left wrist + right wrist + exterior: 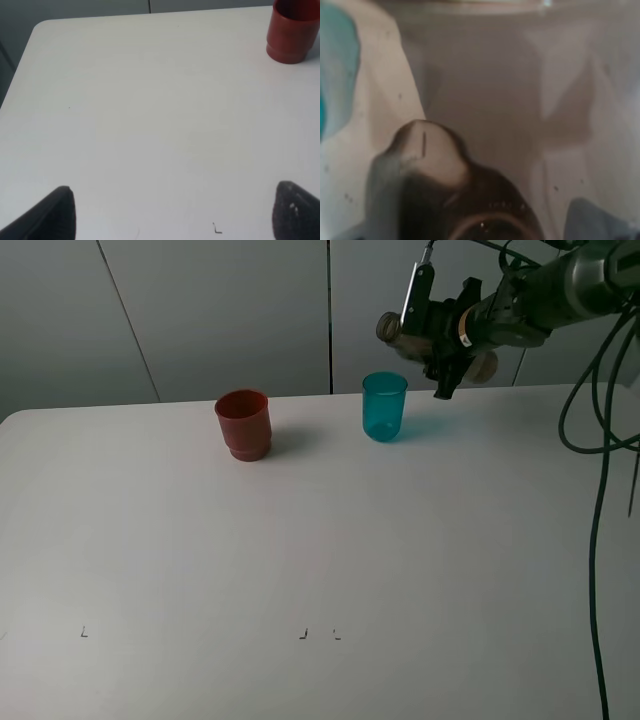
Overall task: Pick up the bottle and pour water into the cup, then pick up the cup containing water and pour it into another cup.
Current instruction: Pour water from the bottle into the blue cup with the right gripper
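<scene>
Bottle [392,328] held tipped above a white table [320,560], with grey wall [220,310] panels behind.
High view: the bottle is clamped in the right gripper [432,338], nearly level, at 2 o'clock of the teal cup [384,406]; the red cup [243,423] is set apart at 9 o'clock. Left wrist: the left gripper [178,209] is seen with jaws spread wide, holding nothing, and only the red cup shown. Right wrist: the bottle is blurred and fills the view, with the teal cup at the edge.
</scene>
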Robot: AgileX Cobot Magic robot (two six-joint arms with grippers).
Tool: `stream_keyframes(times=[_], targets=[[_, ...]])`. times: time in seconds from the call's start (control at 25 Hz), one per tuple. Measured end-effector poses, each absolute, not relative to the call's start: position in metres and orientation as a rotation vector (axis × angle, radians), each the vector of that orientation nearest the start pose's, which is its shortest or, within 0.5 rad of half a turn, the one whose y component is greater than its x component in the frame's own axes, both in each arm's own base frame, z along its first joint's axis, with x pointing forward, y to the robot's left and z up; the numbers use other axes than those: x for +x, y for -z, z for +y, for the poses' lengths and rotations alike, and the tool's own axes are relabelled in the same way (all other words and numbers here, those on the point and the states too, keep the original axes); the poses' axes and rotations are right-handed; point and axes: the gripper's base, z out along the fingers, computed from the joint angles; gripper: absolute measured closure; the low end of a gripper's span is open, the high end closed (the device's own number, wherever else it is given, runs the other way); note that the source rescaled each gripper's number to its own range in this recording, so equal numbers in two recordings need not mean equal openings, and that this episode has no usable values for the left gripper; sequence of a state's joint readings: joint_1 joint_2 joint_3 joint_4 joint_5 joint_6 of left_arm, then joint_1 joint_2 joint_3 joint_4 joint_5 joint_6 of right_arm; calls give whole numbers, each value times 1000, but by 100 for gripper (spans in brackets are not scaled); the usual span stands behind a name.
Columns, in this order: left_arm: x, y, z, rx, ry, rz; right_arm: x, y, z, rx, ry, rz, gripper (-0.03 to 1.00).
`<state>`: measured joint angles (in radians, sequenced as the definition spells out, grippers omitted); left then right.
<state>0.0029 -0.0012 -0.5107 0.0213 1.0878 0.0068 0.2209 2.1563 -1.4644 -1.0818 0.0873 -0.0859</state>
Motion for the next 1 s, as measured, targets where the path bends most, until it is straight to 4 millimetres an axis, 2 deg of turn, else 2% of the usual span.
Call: stream_keyframes(times=[0.56, 1.0], targets=[[-7, -278, 2, 3, -32, 2059, 474, -160, 83, -1493, 683, 1742, 97], [-7, -278, 2, 3, -32, 2059, 478, -154, 83, -1600, 740, 1671, 97]])
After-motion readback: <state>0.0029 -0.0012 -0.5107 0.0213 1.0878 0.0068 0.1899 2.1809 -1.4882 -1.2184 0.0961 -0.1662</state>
